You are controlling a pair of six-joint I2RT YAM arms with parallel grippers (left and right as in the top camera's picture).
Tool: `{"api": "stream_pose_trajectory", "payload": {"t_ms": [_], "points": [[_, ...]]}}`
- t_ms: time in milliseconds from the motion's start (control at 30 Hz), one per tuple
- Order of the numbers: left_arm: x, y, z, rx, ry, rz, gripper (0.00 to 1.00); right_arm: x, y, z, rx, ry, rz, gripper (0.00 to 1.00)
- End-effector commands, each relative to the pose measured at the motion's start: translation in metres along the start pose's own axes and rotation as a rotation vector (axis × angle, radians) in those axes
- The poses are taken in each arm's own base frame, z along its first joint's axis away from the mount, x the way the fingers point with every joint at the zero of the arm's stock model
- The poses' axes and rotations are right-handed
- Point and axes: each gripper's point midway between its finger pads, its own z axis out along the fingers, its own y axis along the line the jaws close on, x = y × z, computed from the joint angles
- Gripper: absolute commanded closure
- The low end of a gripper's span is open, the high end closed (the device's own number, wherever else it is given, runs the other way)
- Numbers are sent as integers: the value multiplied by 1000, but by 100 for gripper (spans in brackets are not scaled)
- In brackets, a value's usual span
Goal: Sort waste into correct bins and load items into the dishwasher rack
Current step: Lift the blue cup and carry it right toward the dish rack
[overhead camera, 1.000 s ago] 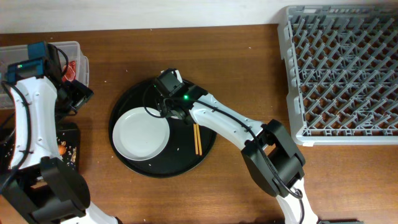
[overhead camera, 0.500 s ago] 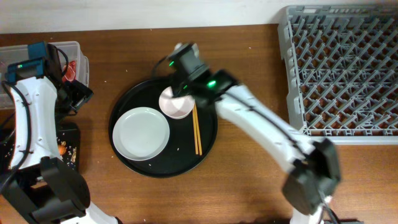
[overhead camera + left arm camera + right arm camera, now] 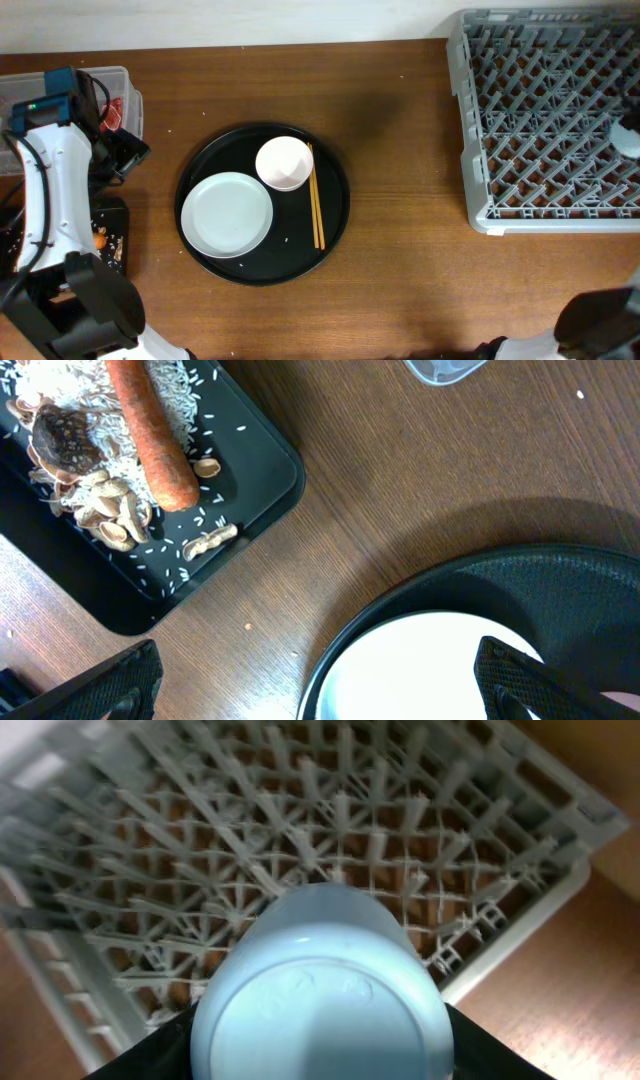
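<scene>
My right gripper (image 3: 322,1045) is shut on the pale blue cup (image 3: 325,985), held base toward the camera above the grey dishwasher rack (image 3: 300,840). In the overhead view the cup (image 3: 628,138) is at the rack's (image 3: 545,120) right edge. My left gripper (image 3: 315,685) is open and empty, between the shallow black bin (image 3: 255,495) and the white plate (image 3: 440,670). That bin holds rice, an orange carrot (image 3: 150,430) and dark bits (image 3: 62,435). The plate (image 3: 227,214), white bowl (image 3: 284,163) and chopsticks (image 3: 316,210) lie on the round black tray (image 3: 335,215).
The clear tub (image 3: 60,85) at the back left holds a red wrapper (image 3: 115,110). The black bin (image 3: 112,215) lies left of the tray, under my left arm. Bare wood lies between tray and rack.
My right arm has left the tray and swung right over the rack with the blue cup. The bowl on the tray is uncovered. The left arm has not moved.
</scene>
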Motion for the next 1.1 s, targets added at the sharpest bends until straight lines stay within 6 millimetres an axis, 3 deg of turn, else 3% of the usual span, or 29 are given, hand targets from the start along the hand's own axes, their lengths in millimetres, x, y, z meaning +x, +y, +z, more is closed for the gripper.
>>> {"api": "stream_pose_trajectory", "payload": {"t_ms": [0, 33, 133, 200, 400, 467, 533, 600, 700, 900, 1067], "points": [[-2, 1, -5, 7, -17, -15, 1, 15, -15, 35, -11, 112, 21, 35], [-2, 1, -5, 7, -17, -15, 1, 23, -16, 48, -1, 154, 22, 31], [-2, 1, -5, 7, -17, -15, 1, 36, -26, 61, 55, 211, 16, 23], [-2, 1, -5, 7, -17, -15, 1, 38, -26, 60, 56, 220, 16, 18], [-2, 1, -5, 7, -16, -14, 1, 52, -22, 52, 50, 280, 16, 16], [-2, 1, -5, 7, -16, -15, 1, 58, -31, 50, 99, 302, 26, 16], [-2, 1, -5, 7, -17, -14, 1, 66, -56, 44, 236, 319, 152, 16], [-2, 1, -5, 7, -17, -15, 1, 78, -79, 37, 290, 359, 311, 17], [-2, 1, -5, 7, -17, -15, 1, 91, -116, 28, 344, 408, 415, 21], [-2, 1, -5, 7, -17, -15, 1, 106, -178, -11, 318, 405, 669, 23], [-2, 1, -5, 7, -17, -14, 1, 171, -224, -11, 415, 537, 891, 25]]}}
